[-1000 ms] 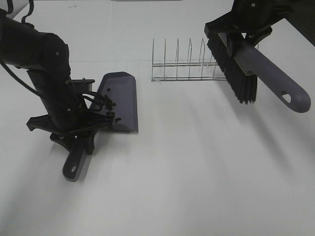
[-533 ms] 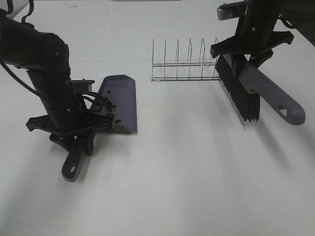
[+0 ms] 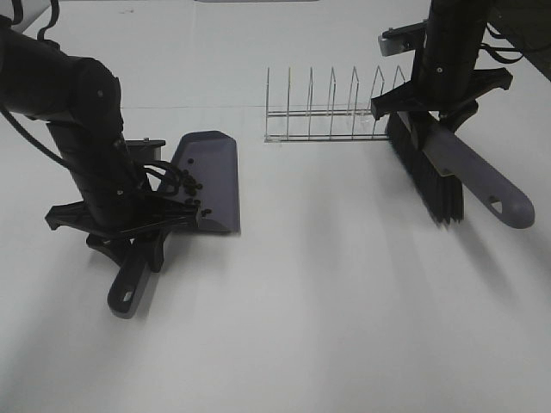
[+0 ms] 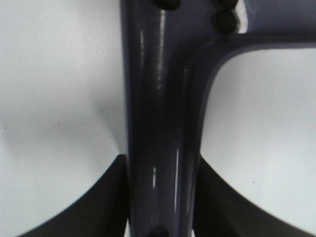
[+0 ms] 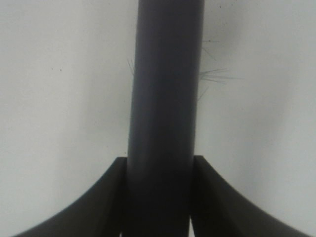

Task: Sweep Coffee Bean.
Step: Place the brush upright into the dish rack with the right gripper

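left pincer (image 3: 134, 234) is clenching the grey-purple plastic dustpan (image 3: 215, 176) at nine o'clock, tiny dark coffee beans (image 3: 191, 184) lying inside it. right pincer (image 3: 432, 116) is gripping the grey bristled brush (image 3: 430, 176) at two o'clock. sweeping seems done; next calls for setting tools down.

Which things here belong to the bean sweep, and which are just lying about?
Job:
- beans, in the dustpan
- dustpan, held by left gripper
- brush, held by right gripper

Lying about:
- wire rack
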`<state>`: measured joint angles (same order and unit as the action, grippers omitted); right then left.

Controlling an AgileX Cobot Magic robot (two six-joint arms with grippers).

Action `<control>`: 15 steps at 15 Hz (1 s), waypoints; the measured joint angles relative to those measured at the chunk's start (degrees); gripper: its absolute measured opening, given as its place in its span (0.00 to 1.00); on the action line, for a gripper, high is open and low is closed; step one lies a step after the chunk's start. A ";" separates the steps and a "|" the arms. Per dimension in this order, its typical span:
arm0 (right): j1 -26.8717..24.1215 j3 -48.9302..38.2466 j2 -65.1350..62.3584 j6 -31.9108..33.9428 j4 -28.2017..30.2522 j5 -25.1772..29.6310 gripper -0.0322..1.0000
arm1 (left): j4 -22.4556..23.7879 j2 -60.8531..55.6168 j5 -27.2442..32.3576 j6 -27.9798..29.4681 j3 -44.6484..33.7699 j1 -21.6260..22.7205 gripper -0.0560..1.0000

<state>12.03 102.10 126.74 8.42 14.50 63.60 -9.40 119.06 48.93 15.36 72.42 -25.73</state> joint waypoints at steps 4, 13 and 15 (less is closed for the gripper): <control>0.00 0.00 0.00 0.06 1.15 -0.29 0.31 | 0.00 0.00 0.00 -0.06 0.00 0.00 0.35; -3.95 0.00 0.06 0.97 -0.92 -8.77 0.31 | 0.00 0.00 0.00 -0.11 0.00 0.00 0.35; -3.95 0.00 0.06 0.86 -1.55 -11.40 0.31 | 0.00 0.00 0.00 -0.11 0.00 0.00 0.35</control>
<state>8.08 102.10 126.80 9.28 12.95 52.20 -9.40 119.06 48.93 15.24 72.42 -25.73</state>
